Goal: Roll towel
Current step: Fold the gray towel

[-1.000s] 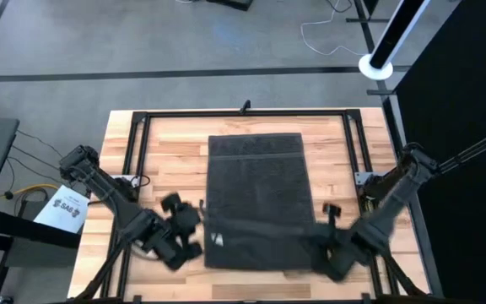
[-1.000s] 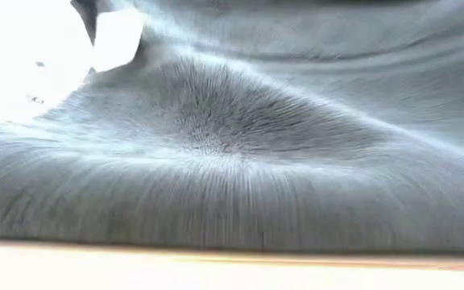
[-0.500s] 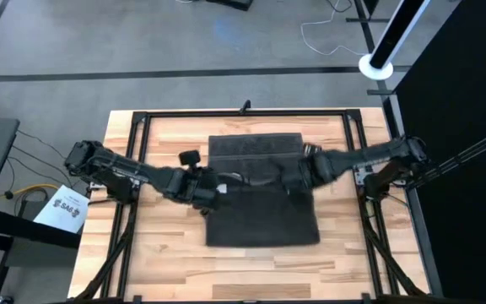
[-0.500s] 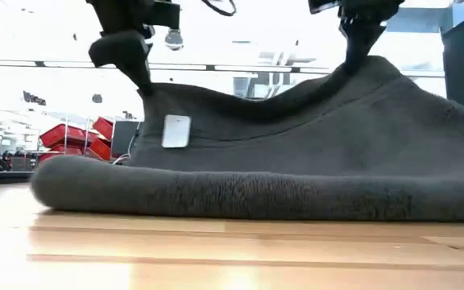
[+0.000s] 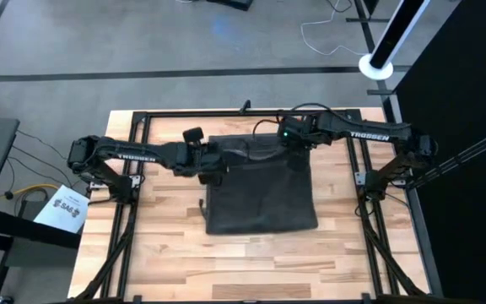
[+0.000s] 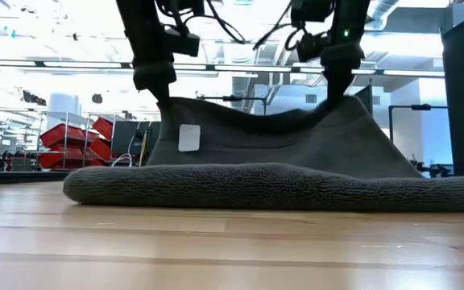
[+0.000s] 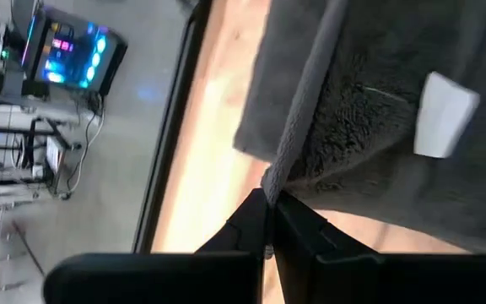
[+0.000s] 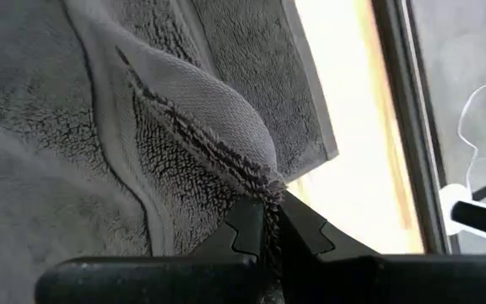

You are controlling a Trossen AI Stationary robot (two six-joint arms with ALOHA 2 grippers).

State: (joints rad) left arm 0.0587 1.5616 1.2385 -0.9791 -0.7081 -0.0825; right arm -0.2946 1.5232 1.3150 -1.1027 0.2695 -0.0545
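Charcoal terry towel [image 5: 260, 192] lies mid-tabletop [image 5: 167, 253], folded back over itself: near edge forms a thick rounded fold resting flat on the wood [image 6: 264, 187], upper layer rises from it toward the far side.
White label [image 6: 188, 138] sits on the raised layer, left portion in low view.
Upper layer hangs like a tent between two lifted corners, sagging in the middle.
Left pincer [image 5: 210, 163] is clamped on the towel's left raised corner; wrist view shows both fingers [image 7: 251, 221] pressed together on the hem, cloth between them.
Right pincer [image 5: 298, 142] is clamped on the right raised corner, near the far edge of the towel; fingers [image 8: 247, 228] pinch a bunched hem.
Both arms reach inward from the tabletop's sides, pincers well apart, above the towel's far part.
Black metal frame [image 5: 243, 113] borders the far tabletop.
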